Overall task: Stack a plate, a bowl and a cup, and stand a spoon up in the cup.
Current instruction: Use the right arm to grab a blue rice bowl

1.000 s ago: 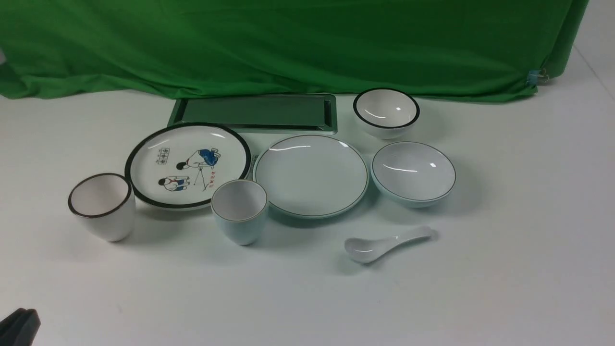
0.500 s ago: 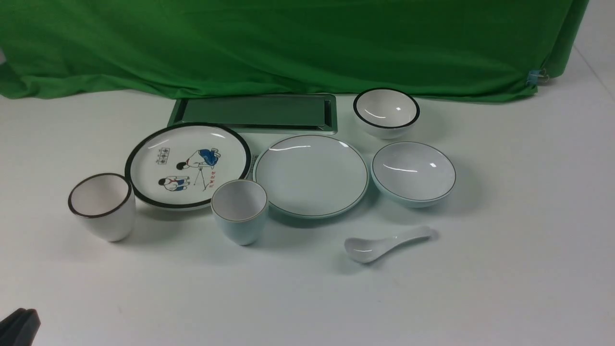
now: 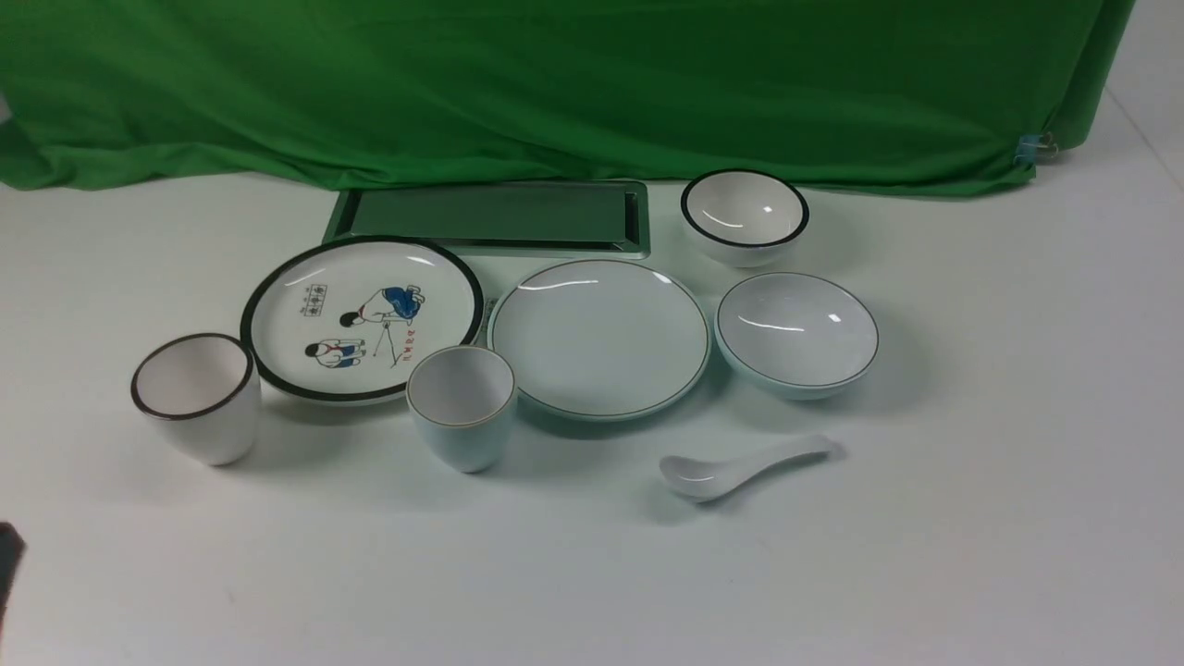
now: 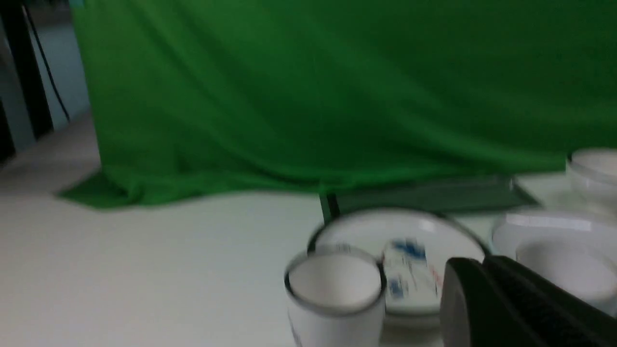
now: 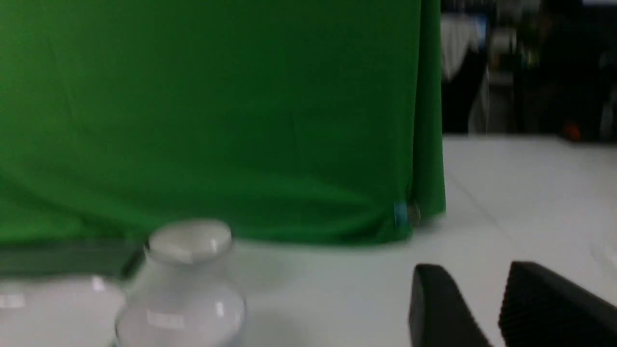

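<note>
The pale blue-green plate (image 3: pixel 599 338) lies at the table's middle. The pale blue bowl (image 3: pixel 796 331) stands just right of it, empty. The pale blue cup (image 3: pixel 462 402) stands upright at the plate's front left. The spoon (image 3: pixel 740 467) lies in front of plate and bowl, handle pointing right. My left gripper (image 4: pixel 475 265) is empty with its jaws together; only a dark sliver of it (image 3: pixel 7 564) shows at the front view's left edge, far from the dishes. My right gripper (image 5: pixel 475 277) is empty with a gap between its fingers, high over bare table right of the bowl (image 5: pixel 181 313).
A cartoon plate with a black rim (image 3: pixel 361 317) lies left of the pale plate. A white cup with a dark rim (image 3: pixel 196 396) stands far left. A white black-rimmed bowl (image 3: pixel 744 215) stands behind the pale bowl. A metal tray (image 3: pixel 490 217) and green cloth (image 3: pixel 555 83) lie at the back.
The left gripper's dark tip has moved up and left, almost out of the front view. The dishes have not moved.
</note>
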Controlling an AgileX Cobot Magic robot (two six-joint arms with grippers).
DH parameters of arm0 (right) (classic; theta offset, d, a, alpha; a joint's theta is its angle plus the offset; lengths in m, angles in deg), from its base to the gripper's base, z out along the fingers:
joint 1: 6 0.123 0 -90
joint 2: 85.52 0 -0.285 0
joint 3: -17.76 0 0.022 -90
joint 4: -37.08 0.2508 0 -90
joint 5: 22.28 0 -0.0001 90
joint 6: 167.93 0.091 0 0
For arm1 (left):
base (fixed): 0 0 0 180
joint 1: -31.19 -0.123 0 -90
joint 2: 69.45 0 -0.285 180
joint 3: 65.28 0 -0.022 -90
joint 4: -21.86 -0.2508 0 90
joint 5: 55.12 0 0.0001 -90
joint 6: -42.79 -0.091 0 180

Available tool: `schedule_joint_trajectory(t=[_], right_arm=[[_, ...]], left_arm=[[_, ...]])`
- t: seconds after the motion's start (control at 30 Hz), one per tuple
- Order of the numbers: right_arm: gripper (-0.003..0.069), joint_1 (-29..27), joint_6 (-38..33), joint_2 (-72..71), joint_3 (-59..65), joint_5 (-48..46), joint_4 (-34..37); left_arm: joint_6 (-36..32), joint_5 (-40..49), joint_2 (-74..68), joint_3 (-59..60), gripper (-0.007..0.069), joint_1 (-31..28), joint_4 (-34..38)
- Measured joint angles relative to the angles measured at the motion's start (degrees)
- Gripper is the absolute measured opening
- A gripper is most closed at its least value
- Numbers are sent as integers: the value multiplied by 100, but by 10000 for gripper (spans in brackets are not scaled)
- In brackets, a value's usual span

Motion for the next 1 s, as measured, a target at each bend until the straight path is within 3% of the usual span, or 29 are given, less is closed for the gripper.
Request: schedule_joint_trajectory(t=[0.1,0.17,0.23,0.3,0.43,0.47,0.53,0.6,0.77,0.9,1.0], right_arm=[[239,0,65,0,0,1145,-11],[239,0,504,0,0,2324,-17],[239,0,705,0,0,2821,-17],[239,0,897,6,0,3048,-17],[207,0,1101,111,-28,3082,-31],[155,0,1058,257,-276,2658,-56],[64,0,824,507,-733,2120,-56],[31,0,260,870,-1244,1633,-56],[13,0,-1347,2399,-2284,990,-56],[13,0,-1608,3493,-2574,436,-56],[13,92,-1405,4664,-2904,-939,-56]], left_arm=[[0,-1007,0,0,-29,0,-2],[-5,-2182,0,0,-29,0,-25],[35,-2821,0,0,-29,0,-32],[389,-3323,0,0,-29,0,-65],[1914,-3926,0,-95,-29,0,-21],[2462,-3562,-98,-422,-29,0,-28],[2758,-2775,-349,-1123,-29,0,-156],[2826,-2077,-704,-1868,-29,0,-276],[2294,-783,-2325,-3458,-29,0,-746],[1967,311,-3310,-4082,-29,0,-1257],[1630,2449,-4299,-4783,-29,0,-1186]])
